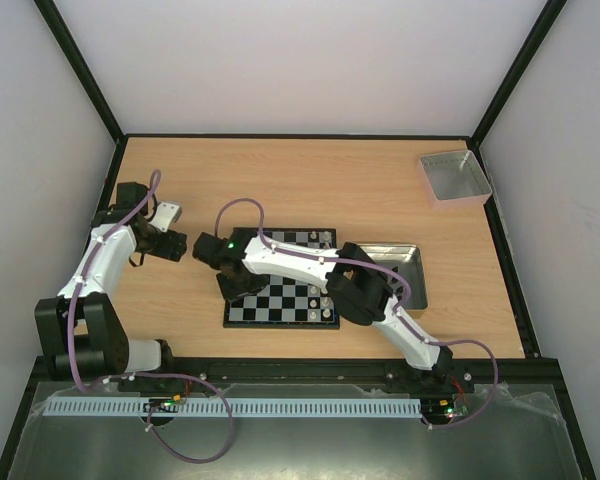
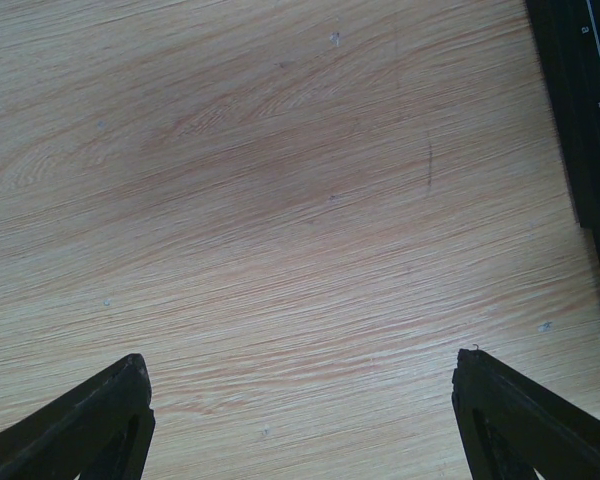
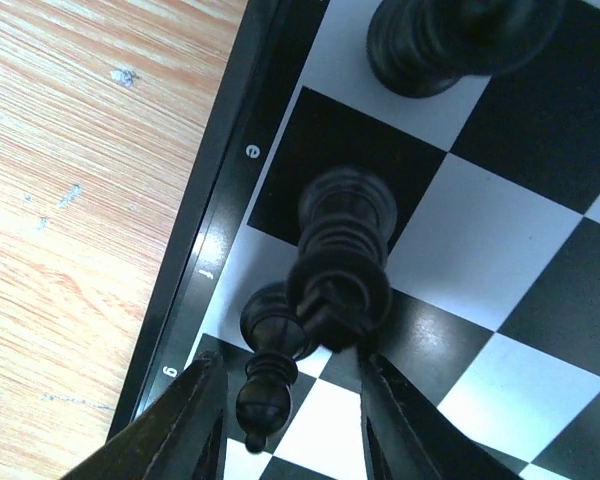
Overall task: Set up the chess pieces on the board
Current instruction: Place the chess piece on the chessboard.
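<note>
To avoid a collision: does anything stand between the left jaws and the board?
Yes, the right gripper sticks out between the left jaws and the board. The right arm reaches over the board's left side, its jaws above black pieces there.

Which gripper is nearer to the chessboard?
Right. The right gripper hangs over the left edge of the board, with black pieces between its fingers. The left gripper hovers open over the table left of the board, whose rim just shows in its wrist view.

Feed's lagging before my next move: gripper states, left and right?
Left gripper: open, holding nothing.
Right gripper: around black chess pieces; grip cannot be told.
</note>
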`<state>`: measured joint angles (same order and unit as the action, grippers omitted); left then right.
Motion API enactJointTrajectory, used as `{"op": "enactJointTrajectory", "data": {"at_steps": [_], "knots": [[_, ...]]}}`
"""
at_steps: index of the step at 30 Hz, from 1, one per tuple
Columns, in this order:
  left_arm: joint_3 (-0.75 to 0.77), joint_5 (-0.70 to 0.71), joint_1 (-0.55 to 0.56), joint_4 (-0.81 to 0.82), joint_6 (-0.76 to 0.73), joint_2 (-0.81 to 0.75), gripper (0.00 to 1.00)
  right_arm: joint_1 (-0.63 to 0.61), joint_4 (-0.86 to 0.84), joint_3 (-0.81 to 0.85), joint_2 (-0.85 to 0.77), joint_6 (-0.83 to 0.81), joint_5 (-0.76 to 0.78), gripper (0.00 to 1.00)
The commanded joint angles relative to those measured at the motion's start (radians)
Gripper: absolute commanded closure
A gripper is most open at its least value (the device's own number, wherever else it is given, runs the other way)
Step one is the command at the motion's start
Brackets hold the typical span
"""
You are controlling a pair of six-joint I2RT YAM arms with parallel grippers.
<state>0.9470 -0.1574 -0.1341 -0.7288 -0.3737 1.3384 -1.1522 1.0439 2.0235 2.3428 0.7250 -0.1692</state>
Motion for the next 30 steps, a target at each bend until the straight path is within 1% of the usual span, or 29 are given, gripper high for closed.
{"op": "enactJointTrajectory", "data": {"at_steps": [1,3,7,10,16,18,21,23,24,25,27,28,30], "knots": [[0.003,-0.014,-0.005,-0.028,0.000,0.004,0.18,-0.006,0.005,-0.013,-0.061,0.007,0.019,0.63],[0.001,-0.014,-0.005,-0.029,0.000,0.004,0.18,-0.006,0.004,-0.014,-0.069,0.008,0.019,0.62],[0.001,-0.012,-0.005,-0.029,0.001,0.003,0.18,-0.006,0.001,-0.014,-0.082,0.004,0.011,0.52],[0.000,-0.011,-0.005,-0.030,0.001,0.002,0.19,-0.006,0.006,-0.011,-0.093,0.002,0.012,0.49],[0.001,-0.009,-0.005,-0.036,0.000,-0.002,0.19,-0.006,0.051,0.014,-0.147,0.002,0.009,0.50],[0.001,-0.010,-0.005,-0.038,-0.001,-0.004,0.19,-0.004,0.079,0.029,-0.190,0.002,0.008,0.50],[0.003,-0.005,-0.005,-0.041,-0.004,-0.007,0.19,0.025,0.158,0.025,-0.284,0.009,0.059,0.50],[0.004,-0.003,-0.005,-0.040,-0.004,-0.007,0.19,0.071,0.190,-0.035,-0.375,0.015,0.121,0.51],[0.004,-0.002,-0.005,-0.039,-0.002,-0.007,0.19,0.106,0.189,-0.094,-0.426,0.017,0.134,0.54],[0.005,-0.002,-0.005,-0.037,-0.002,-0.005,0.19,0.146,0.179,-0.185,-0.487,0.019,0.149,0.58],[0.008,-0.005,-0.004,-0.037,0.003,0.002,0.19,0.225,0.156,-0.323,-0.597,0.029,0.175,0.69],[0.011,-0.009,-0.005,-0.037,0.005,0.008,0.19,0.257,0.151,-0.384,-0.644,0.038,0.185,0.73],[0.022,-0.018,-0.005,-0.042,0.009,0.018,0.19,0.309,0.125,-0.508,-0.732,0.053,0.197,0.75]]}}
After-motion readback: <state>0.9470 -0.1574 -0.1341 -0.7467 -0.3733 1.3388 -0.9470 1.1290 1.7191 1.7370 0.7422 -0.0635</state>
